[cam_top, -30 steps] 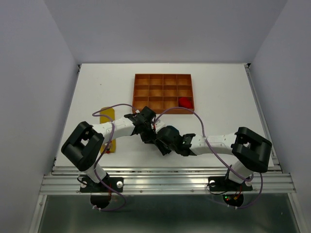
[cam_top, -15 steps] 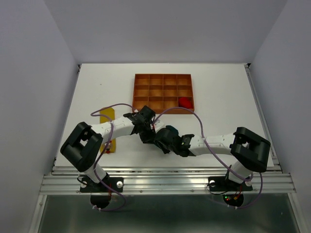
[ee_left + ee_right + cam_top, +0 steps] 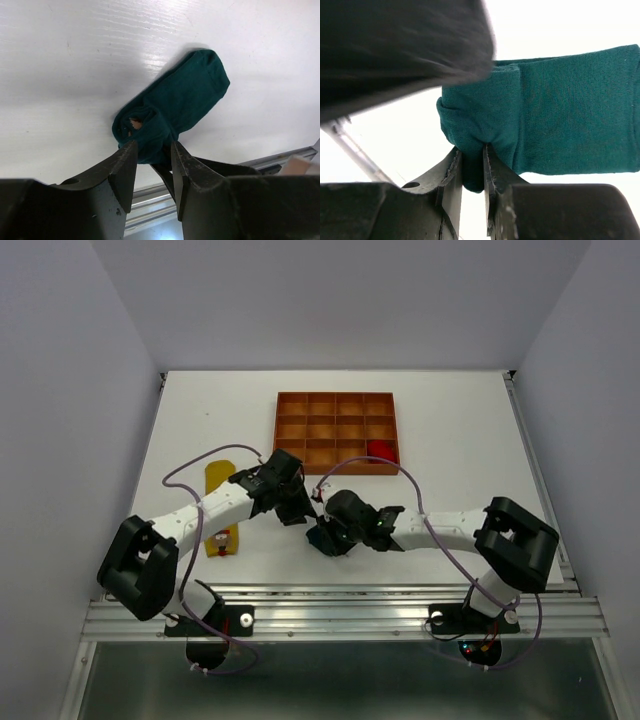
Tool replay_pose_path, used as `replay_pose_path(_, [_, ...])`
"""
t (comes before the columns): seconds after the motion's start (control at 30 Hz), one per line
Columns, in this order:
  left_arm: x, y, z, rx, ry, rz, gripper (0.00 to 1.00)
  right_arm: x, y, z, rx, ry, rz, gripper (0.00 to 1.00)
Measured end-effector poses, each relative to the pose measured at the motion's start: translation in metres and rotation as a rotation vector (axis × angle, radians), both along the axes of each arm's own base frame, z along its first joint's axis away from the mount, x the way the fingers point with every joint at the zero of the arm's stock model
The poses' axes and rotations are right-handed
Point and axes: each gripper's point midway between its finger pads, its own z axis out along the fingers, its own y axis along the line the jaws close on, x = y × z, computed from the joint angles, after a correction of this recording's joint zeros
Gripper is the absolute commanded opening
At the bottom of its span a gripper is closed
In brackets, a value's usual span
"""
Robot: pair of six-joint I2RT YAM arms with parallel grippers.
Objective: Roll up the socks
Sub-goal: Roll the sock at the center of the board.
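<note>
Two narrow jaws of the right gripper (image 3: 472,167) pinch a fold at the rolled end of the teal sock (image 3: 560,115), which lies on the table (image 3: 450,440) just ahead of the arm bases. The left gripper (image 3: 153,146) holds its jaws apart above and clear of that roll, not visibly squeezing. Soft, limp, light cloth — I'd hold the roll itself or it unwinds. The near edge is close. The yellow sock (image 3: 220,502) lies left, and the tray (image 3: 337,396) holding the red sock (image 3: 380,450) sits beyond — open room to the right.
</note>
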Motion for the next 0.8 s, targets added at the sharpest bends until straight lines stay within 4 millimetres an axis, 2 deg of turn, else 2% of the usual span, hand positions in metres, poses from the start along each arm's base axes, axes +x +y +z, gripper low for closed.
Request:
replay_pose_path(0.37, [-0.009,0.017,0.002,-0.017,-0.016,0.005,0.44,-0.007,-0.002,0.005,0.140,0.343,0.020,0.10])
replay_pose_path(0.67, [-0.027,0.020,-0.009,-0.034,0.002,-0.054,0.45,-0.003,-0.011,0.007,0.231,0.581,-0.020,0.10])
replay_pose_path(0.8, [-0.031,0.015,-0.009,-0.047,0.000,-0.087,0.45,-0.002,-0.015,0.006,0.264,0.684,-0.042,0.10])
